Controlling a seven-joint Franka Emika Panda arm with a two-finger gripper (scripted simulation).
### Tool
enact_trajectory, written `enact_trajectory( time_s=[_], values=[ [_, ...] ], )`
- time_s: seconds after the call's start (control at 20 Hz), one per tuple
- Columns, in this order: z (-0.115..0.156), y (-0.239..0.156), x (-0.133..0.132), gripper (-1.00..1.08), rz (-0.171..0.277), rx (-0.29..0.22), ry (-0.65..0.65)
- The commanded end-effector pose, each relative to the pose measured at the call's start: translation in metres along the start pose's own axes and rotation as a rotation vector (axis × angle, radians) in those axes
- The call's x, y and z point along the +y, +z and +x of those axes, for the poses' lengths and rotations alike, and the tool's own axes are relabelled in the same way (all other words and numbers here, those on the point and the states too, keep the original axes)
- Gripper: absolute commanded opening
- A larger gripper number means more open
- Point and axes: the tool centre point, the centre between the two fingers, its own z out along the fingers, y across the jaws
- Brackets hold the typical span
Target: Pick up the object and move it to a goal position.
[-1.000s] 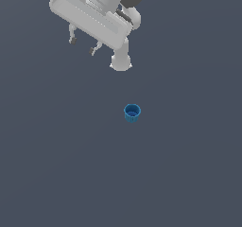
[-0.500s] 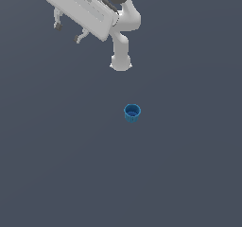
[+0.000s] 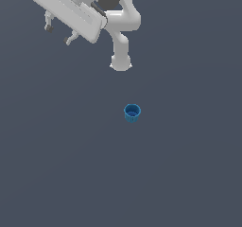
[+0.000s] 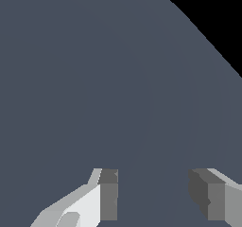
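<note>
The small blue cup-like cylinder [image 3: 132,112] stands upright on the dark grey floor near the middle of the exterior view, hollow top up. My gripper [image 3: 58,35] is high in the exterior view's upper left, far from the cup and apart from it. Its two fingers are spread with nothing between them. In the wrist view the gripper [image 4: 153,193] shows two grey pads with a wide gap over bare floor. The cup does not show in the wrist view.
The white arm base [image 3: 121,63] stands on the floor just above the cup in the exterior view. The grey floor [image 3: 61,164] ends at a black edge in the wrist view [image 4: 212,18].
The hand has swung toward the exterior view's left and upward, away from the cup. The cup has not moved.
</note>
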Motion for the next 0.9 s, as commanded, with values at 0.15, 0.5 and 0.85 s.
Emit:
enact_trajectory(
  time_s=[0.15, 0.5, 0.85],
  values=[
    [-0.010, 0.020, 0.001, 0.28, 0.004, 0.029, 0.024],
    [-0.024, 0.052, -0.016, 0.28, 0.024, 0.063, 0.045],
    [-0.038, 0.084, -0.052, 0.28, 0.060, 0.097, 0.057]
  ],
)
